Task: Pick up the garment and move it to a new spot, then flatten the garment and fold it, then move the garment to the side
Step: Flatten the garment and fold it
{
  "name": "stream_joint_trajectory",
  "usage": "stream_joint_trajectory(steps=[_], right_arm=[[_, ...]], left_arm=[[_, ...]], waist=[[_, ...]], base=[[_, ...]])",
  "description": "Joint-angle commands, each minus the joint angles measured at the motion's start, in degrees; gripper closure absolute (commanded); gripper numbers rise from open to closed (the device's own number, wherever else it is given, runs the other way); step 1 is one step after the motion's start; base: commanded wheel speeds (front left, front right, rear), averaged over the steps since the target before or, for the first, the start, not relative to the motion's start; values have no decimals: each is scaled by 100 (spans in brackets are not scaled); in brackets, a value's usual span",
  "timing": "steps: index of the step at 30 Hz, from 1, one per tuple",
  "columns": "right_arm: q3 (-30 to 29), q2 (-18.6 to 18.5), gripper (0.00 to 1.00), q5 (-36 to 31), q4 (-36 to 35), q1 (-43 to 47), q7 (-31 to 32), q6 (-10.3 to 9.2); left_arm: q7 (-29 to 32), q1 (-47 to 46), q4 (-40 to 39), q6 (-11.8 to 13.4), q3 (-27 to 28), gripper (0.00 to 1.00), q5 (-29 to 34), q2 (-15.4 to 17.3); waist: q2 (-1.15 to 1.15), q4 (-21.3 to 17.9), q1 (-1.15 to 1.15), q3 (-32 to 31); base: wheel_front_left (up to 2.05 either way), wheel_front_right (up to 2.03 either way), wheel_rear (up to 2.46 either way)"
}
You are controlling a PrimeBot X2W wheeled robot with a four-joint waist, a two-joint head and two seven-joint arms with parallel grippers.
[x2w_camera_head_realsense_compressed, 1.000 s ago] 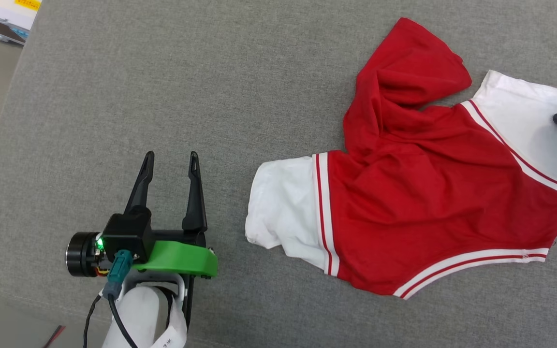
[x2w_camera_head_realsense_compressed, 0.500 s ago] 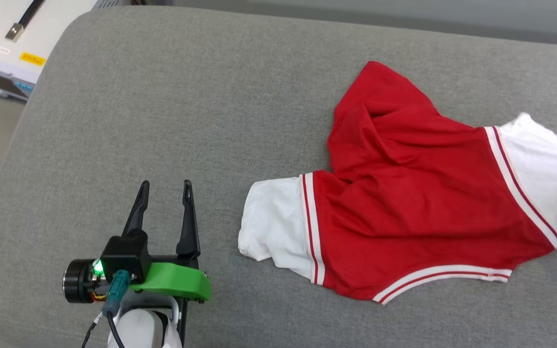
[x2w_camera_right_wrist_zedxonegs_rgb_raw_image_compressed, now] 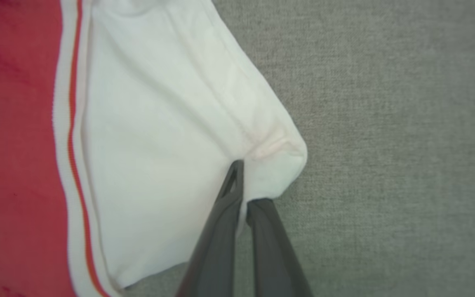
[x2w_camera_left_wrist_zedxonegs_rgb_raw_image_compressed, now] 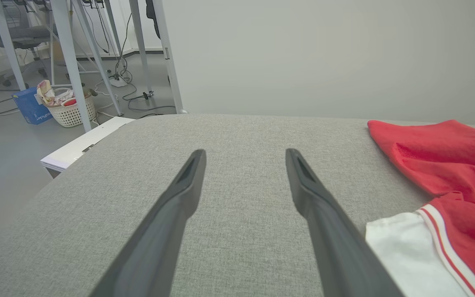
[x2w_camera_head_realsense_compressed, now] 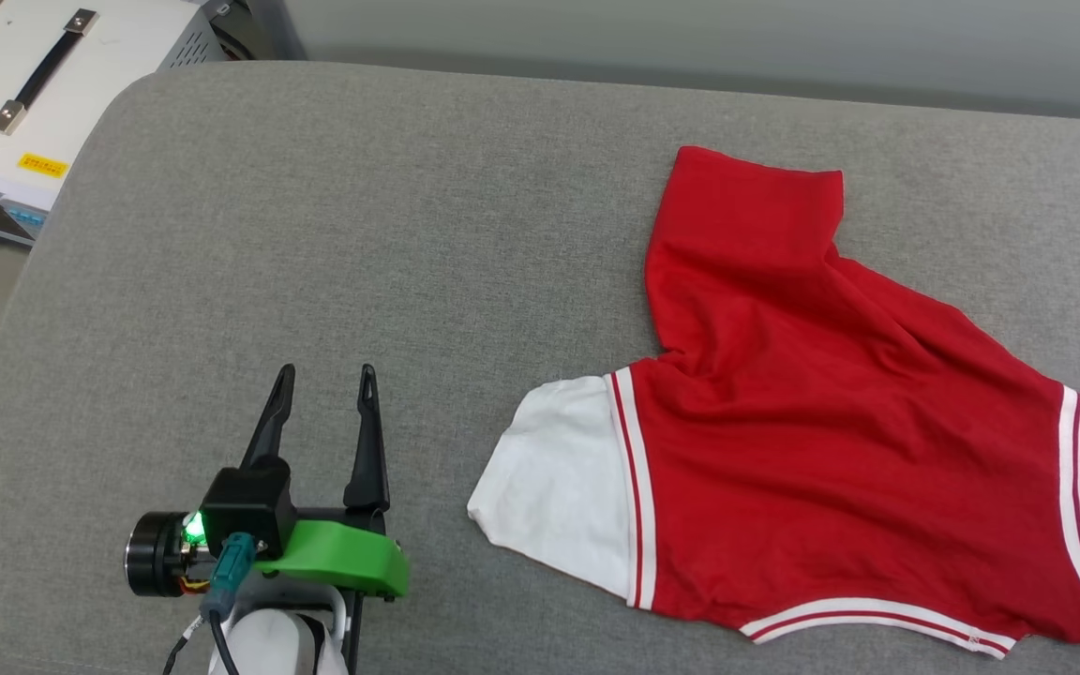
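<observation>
On the grey upholstered surface, your red-and-white jersey lies spread at the right. Your right gripper has its fingers pinched tight on one white sleeve's corner. Your left gripper has its fingers wide apart and empty, near the other sleeve.

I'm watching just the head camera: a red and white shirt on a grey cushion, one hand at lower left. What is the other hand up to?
Observer: The right hand is shut on the corner of the white sleeve.
Operator: And what else is around the place?
Observer: From the left wrist camera, a white basket stands on the floor beside a blue box.
</observation>
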Motion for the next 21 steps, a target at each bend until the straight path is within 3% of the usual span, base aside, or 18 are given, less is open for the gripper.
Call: stream_joint_trajectory(steps=[1, 2, 3, 4, 5, 10, 14, 21], right_arm=[[-21, 103, 100, -74, 99, 84, 54, -4], [-71, 168, 100, -144, 178, 85, -4, -4], [-130, 209, 92, -228, 240, 70, -103, -4], [-197, 263, 55, -349, 304, 42, -237, -4], [-232, 293, 0, -460, 318, 17, -349, -4], [-748, 435, 0, -1304, 156, -163, -1497, -4], [-1233, 776, 0, -2107, -210, -223, -2229, -4], [-1799, 1665, 0, -3178, -1559, 41, -2520, -4]], left_arm=[[-34, 46, 27, -33, 10, 0, 64, -14], [-34, 50, 49, -41, 14, 0, 72, -14], [-34, 54, 64, -50, 24, 0, 86, -14], [-34, 56, 76, -64, 44, 0, 110, -12], [-34, 61, 82, -76, 61, 0, 127, -5], [-34, 39, 34, -182, 159, 0, 217, 119], [-34, -85, 29, -358, 212, 0, 212, 285], [191, -647, 347, -730, -83, 0, 52, 773]], waist=[[0, 10, 0, -30], [0, 10, 0, -64], [0, 7, 0, -88], [0, -2, 0, -135], [0, -12, 0, -172], [0, -87, 0, -366], [0, -152, 0, -444], [0, -200, 0, -522]], base=[[0, 0, 0], [0, 0, 0], [0, 0, 0], [0, 0, 0], [0, 0, 0], [0, 0, 0], [0, 0, 0], [0, 0, 0]])
